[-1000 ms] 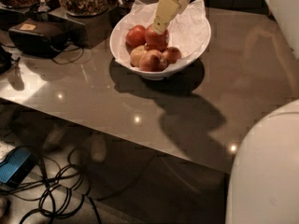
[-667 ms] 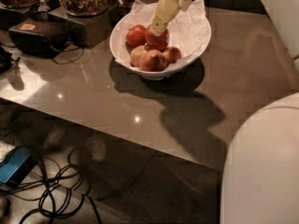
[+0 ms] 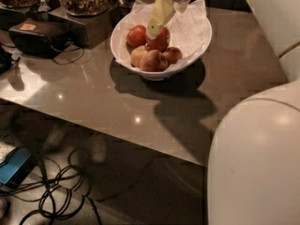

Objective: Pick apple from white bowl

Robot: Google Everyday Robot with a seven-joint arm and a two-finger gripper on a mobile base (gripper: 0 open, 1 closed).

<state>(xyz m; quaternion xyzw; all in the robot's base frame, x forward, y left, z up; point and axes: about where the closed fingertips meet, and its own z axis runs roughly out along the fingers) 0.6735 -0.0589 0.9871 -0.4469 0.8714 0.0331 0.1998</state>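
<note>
While the wide white paper-lined bowl (image 3: 120, 55) stays near the far edge of the grey table (image 3: 117, 102), the pale gripper (image 3: 153, 31) has dipped slightly onto the glossy deep-red apple (image 3: 162, 41) inside. Grasp looks imminent, but the gripper is still open.
</note>
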